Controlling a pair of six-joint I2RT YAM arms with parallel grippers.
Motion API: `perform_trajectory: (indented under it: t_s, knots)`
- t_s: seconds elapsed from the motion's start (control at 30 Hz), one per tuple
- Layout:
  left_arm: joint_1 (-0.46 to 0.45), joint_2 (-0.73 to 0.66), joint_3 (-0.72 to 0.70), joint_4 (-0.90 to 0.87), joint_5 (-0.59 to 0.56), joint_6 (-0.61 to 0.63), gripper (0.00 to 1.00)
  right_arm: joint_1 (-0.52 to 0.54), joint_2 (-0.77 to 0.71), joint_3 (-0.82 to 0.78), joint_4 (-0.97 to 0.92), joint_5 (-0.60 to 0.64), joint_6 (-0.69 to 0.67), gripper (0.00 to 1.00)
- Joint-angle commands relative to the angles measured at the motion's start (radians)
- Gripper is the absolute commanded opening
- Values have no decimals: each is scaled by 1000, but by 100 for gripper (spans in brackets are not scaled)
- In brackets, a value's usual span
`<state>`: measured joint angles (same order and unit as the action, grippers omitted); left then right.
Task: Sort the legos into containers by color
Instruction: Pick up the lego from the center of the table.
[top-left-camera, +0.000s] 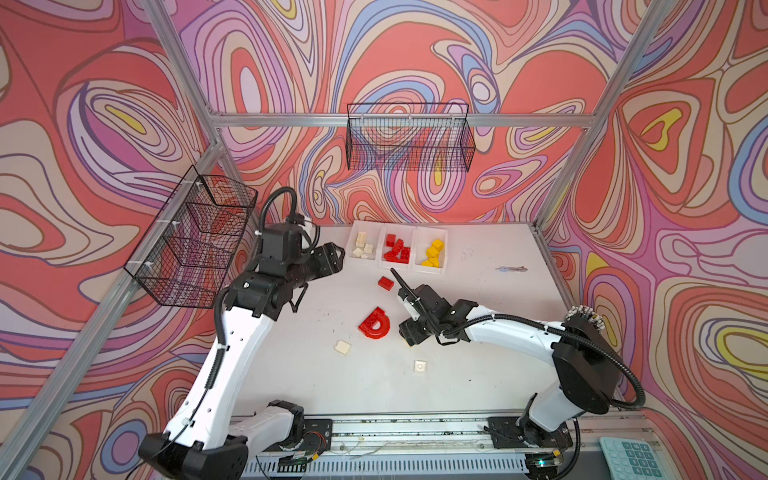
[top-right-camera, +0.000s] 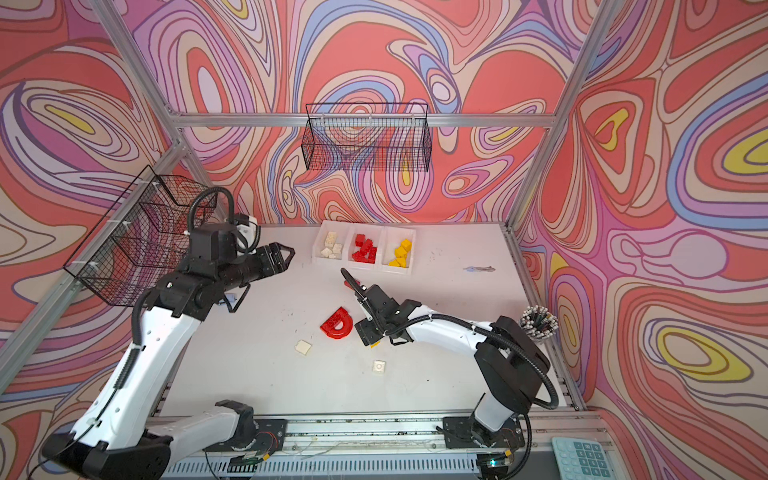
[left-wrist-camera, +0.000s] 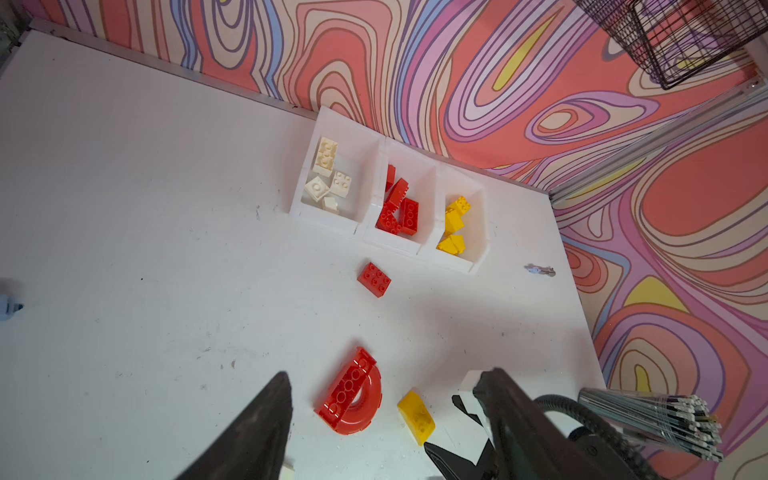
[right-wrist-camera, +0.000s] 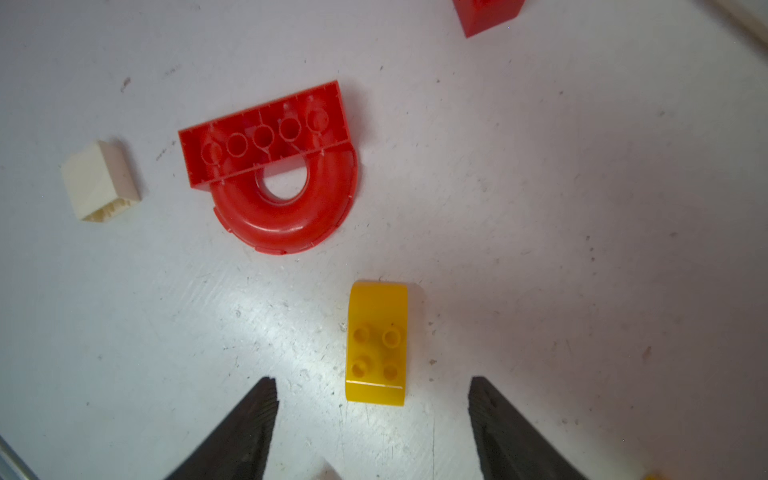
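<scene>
Right tool (right-wrist-camera: 372, 384) hangs low over the bench (top-left-camera: 311, 374) with its jaws wide apart and nothing in them. In the right wrist view the near end of a yellow brick (right-wrist-camera: 376, 345) lies between the two tips, studs up and touching neither. Left tool (top-left-camera: 340, 257) hovers above the bench just beside the white bins (left-wrist-camera: 357, 141), also wide open and empty, pointing toward them.

The three bins stand joined in a row at the far edge of the bench, against the patterned wall. The one on the left arm's side holds white bricks (left-wrist-camera: 328, 174), the middle one holds red bricks (left-wrist-camera: 399, 208), and the one on the right arm's side holds yellow bricks (left-wrist-camera: 455, 224).

Five pieces lie loose on the bench. A small red brick (top-left-camera: 385, 283) sits studs up near the front of the middle bin. A big red D-shaped arch (right-wrist-camera: 270, 166) lies flat around the middle of the bench, with the hollow underside of its straight bar showing, near the yellow brick and the right tool. One white brick (top-left-camera: 343, 347) lies tipped over near the arch, on the side toward the arm bases. A second white brick (top-left-camera: 420, 365) sits flat, closer to the bases and well apart from the first.

A cup of pens (top-right-camera: 538, 322) stands at the right edge of the bench. A black wire basket (top-left-camera: 409, 137) hangs on the far wall and a second wire basket (top-left-camera: 195, 241) on the left wall.
</scene>
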<state>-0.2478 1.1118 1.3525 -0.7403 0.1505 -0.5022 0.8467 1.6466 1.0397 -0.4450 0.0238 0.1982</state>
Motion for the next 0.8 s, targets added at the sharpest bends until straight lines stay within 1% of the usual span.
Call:
perform_trajectory:
  t_s: [0.0,0.13,0.2,0.23,0.4,0.57,0.67,0.77]
  knots:
    - [4,-99,-93,-72,5,55,73,18,45,25,-35,42,-26,74]
    - [4,-212,-226,-60,17,61,74,20,88,49,-33,52,-18,70]
    - [4,-244,-280,-47,23,63,74,20,108,64,-35,52,-16,67]
    - [4,-256,-309,-36,19,66,74,21,144,72,-40,54,-16,65]
    - [5,-272,-364,-20,-3,73,74,28,207,107,-59,73,-17,60]
    - [4,-279,-406,7,-10,68,74,28,240,135,-83,102,-16,48]
    - [4,-280,-429,18,-5,61,74,29,244,143,-94,113,-9,37]
    - [4,-280,-441,24,-2,59,74,29,229,145,-95,121,-1,21]
